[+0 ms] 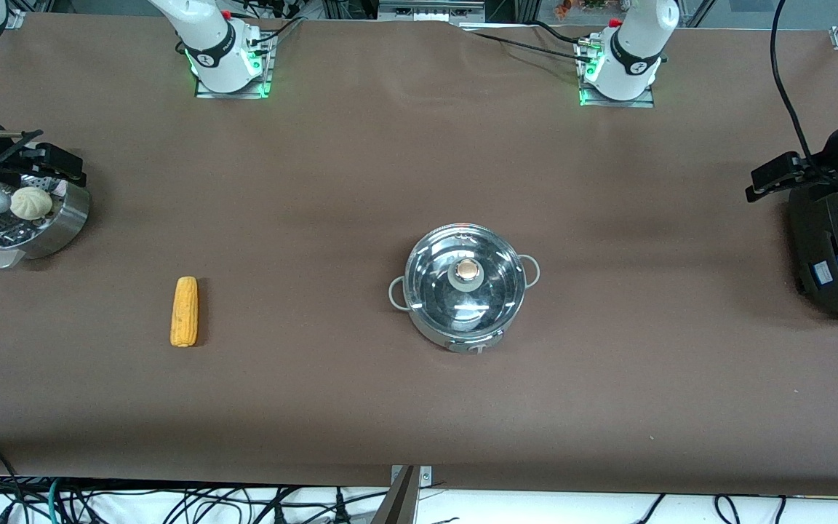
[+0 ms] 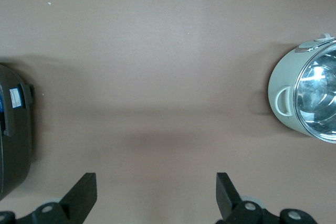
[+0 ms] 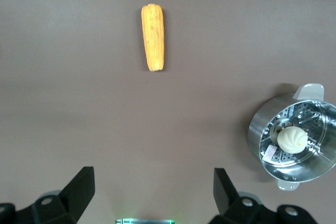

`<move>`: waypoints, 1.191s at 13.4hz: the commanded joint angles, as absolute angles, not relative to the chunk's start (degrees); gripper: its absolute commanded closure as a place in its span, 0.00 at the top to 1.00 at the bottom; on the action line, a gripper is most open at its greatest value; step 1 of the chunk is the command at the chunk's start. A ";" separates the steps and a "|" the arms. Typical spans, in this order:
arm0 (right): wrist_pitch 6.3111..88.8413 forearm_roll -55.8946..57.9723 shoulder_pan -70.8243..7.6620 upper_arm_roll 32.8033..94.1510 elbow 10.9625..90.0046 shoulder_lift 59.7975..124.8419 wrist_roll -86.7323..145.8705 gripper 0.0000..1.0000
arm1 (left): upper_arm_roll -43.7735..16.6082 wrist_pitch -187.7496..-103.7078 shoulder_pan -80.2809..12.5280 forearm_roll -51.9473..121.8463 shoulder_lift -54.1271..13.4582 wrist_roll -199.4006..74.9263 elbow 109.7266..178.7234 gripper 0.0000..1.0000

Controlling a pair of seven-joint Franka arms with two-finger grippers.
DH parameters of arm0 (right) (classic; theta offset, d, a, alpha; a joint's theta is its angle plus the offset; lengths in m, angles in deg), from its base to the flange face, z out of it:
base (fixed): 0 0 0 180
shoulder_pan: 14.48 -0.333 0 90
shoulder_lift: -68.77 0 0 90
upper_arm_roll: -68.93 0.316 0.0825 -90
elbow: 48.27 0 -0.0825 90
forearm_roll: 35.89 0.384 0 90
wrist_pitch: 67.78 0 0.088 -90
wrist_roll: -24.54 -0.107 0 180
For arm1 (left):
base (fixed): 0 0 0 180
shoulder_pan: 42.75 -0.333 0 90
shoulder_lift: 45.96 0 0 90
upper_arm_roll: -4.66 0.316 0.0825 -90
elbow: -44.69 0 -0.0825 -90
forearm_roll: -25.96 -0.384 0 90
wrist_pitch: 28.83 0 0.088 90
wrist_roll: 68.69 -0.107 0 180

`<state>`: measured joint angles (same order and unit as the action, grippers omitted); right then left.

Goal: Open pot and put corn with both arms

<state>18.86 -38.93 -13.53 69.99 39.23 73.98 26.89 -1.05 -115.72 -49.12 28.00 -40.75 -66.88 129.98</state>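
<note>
The steel pot (image 1: 430,331) stands in the middle of the table with its glass lid (image 1: 492,298) on and the copper knob (image 1: 467,271) on top. It also shows in the left wrist view (image 2: 283,77). The yellow corn (image 1: 185,311) lies bare on the table toward the right arm's end, and shows in the right wrist view (image 3: 153,36). My left gripper (image 1: 768,182) (image 2: 156,187) hangs open and empty, high over bare table between the pot and the rice cooker. My right gripper (image 1: 62,166) (image 3: 154,182) hangs open and empty, high over the table beside the steamer basket.
A steel steamer basket (image 1: 70,218) (image 3: 260,129) with a white bun (image 1: 30,203) (image 3: 291,139) stands at the right arm's end. A black rice cooker (image 1: 837,255) (image 2: 13,129) stands at the left arm's end. Brown cloth covers the table.
</note>
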 commanded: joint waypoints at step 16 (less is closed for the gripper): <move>44.78 -35.81 -13.52 70.60 38.47 98.90 27.09 1.00 | -4.22 -115.14 -38.39 28.59 -33.40 -49.73 129.07 1.00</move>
<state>42.29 -36.72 -13.70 70.32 39.56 96.09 26.91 -4.40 -115.40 -42.90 28.29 -35.00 -54.39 130.21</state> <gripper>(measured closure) 0.000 0.000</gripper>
